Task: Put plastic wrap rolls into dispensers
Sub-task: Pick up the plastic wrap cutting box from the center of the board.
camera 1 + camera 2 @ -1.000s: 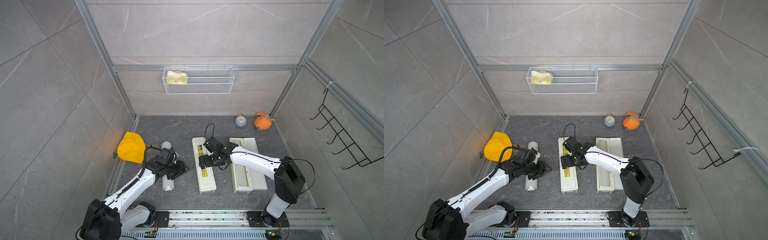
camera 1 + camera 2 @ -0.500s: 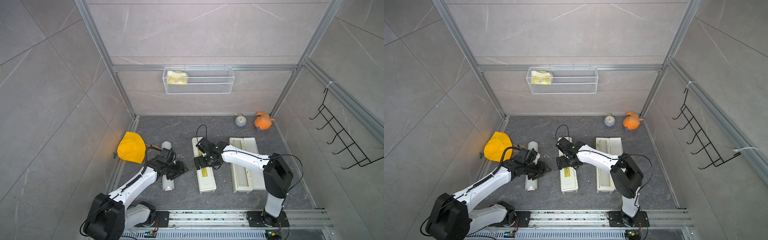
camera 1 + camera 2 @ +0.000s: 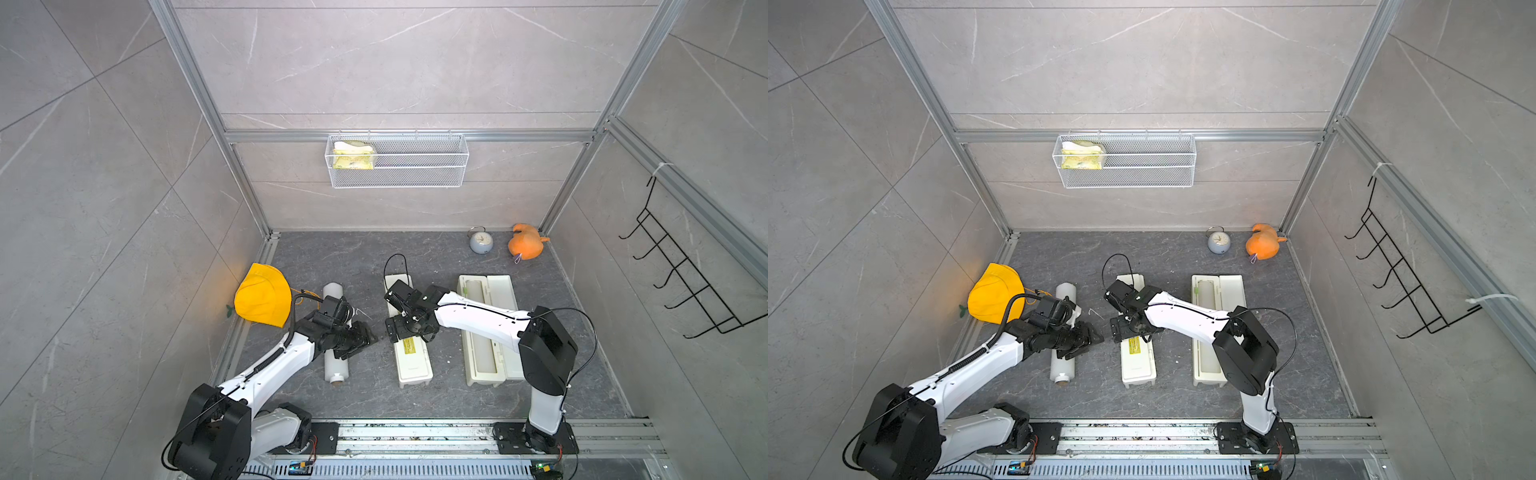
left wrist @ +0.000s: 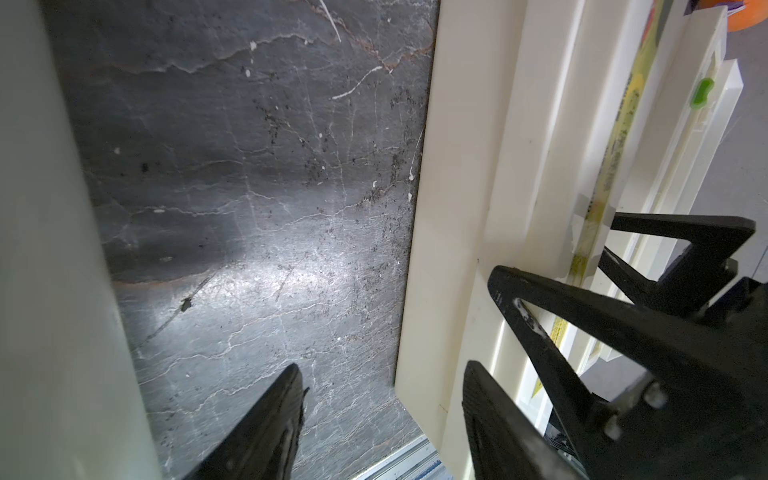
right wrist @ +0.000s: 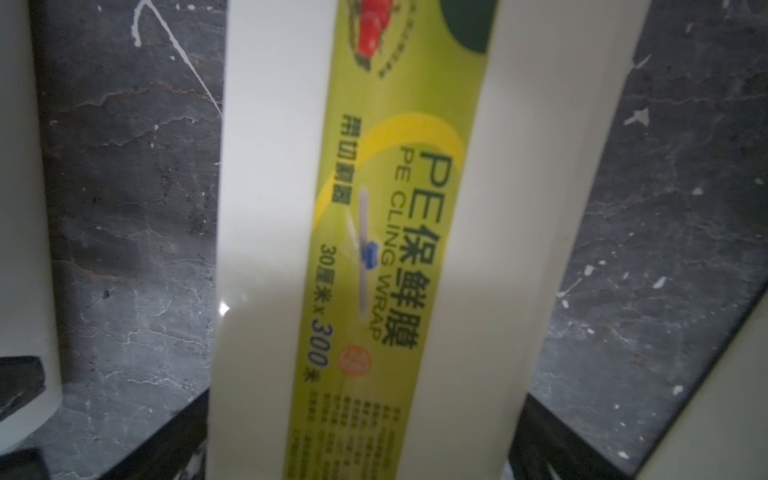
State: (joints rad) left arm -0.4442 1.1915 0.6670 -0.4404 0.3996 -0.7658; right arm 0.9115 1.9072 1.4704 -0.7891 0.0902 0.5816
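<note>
Sliding leftward since a moment ago, our right gripper (image 3: 409, 330) straddles the closed long white plastic dispenser box (image 3: 413, 365), jaws spread wide; we judge it gets opened next. Our left gripper (image 3: 359, 338) hangs spread, empty, beside the loose milky-white film roll (image 3: 336, 365) lying on the floor (image 3: 365, 257), long axis near-to-far, cardboard core (image 3: 336, 379) toward the rail (image 3: 415, 432).

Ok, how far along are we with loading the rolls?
Done: one plastic wrap roll looks seated in the open dispenser, lid not yet shut. In hand: the right pincer, open, straddles the closed dispenser; the left pincer hovers open and empty beside it. Remaining: open that dispenser, load the loose second roll, shut both lids.
</note>
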